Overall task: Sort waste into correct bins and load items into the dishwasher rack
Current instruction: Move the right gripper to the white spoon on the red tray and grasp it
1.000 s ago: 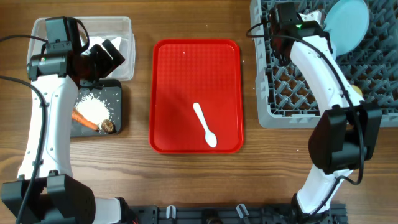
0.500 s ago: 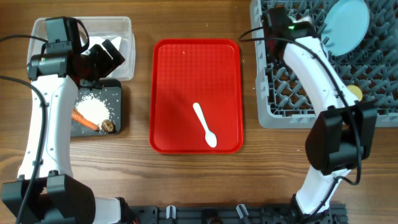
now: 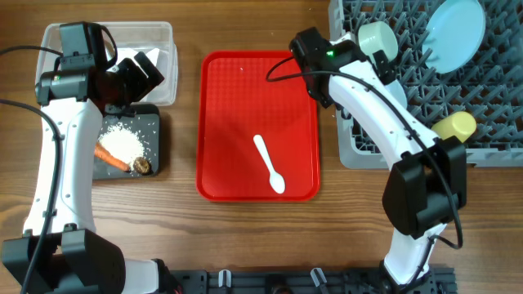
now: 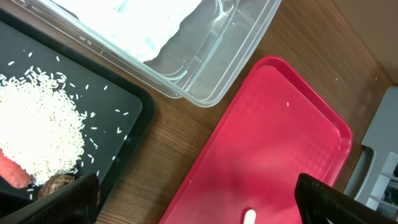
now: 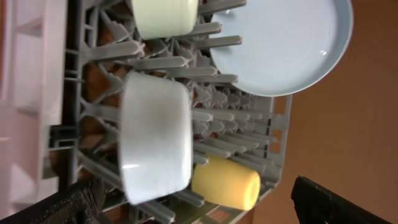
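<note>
Left gripper (image 3: 137, 73): jaws wide, empty. White plastic spoon (image 3: 268, 163) lies on red tray (image 3: 221, 122), long axis 11-to-5 o'clock, bowl end at 5. Right gripper (image 3: 306, 49): spread open, empty, and nearer, with the spoon at its 7 o'clock.

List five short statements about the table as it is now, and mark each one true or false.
1. The spoon lies on the red tray. True.
2. The plate lies on the red tray. False: the plate stands in the rack.
3. The rice is scattered on the red tray. False: the rice lies in the black tray, beside the carrot.
4. The yellow cup is in the rack. True.
5. The right gripper holds the spoon. False: the right gripper is open and empty.
</note>
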